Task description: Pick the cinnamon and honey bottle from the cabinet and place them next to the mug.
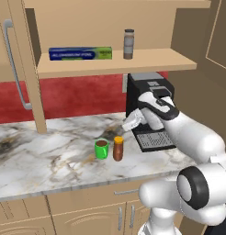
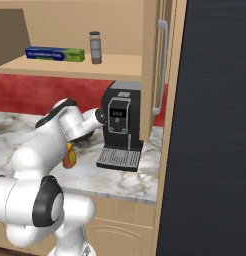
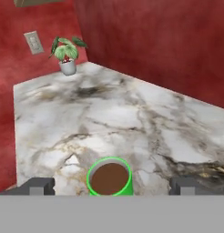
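Observation:
The slim grey cinnamon [image 1: 128,43] [image 2: 95,47] stands upright on the shelf of the open cabinet [image 1: 115,65] [image 2: 70,67]. Down on the marble counter, the amber honey bottle [image 1: 118,148] with its orange cap stands just right of the green mug [image 1: 101,149]. In the right base view, the arm covers the mug. My gripper [image 1: 131,123] hangs open above and slightly right of the bottle, holding nothing. In the hand view the mug [image 3: 109,177] shows below, between the gripper's [image 3: 112,186] wide-apart fingertips [image 3: 38,185].
A black coffee machine [image 1: 149,110] [image 2: 122,125] stands close behind my hand. A blue and green foil box [image 1: 80,53] [image 2: 55,53] lies on the shelf left of the cinnamon. Open cabinet doors [image 1: 16,64] [image 2: 160,70] flank the shelf. A potted plant [image 3: 67,54] sits in the far counter corner.

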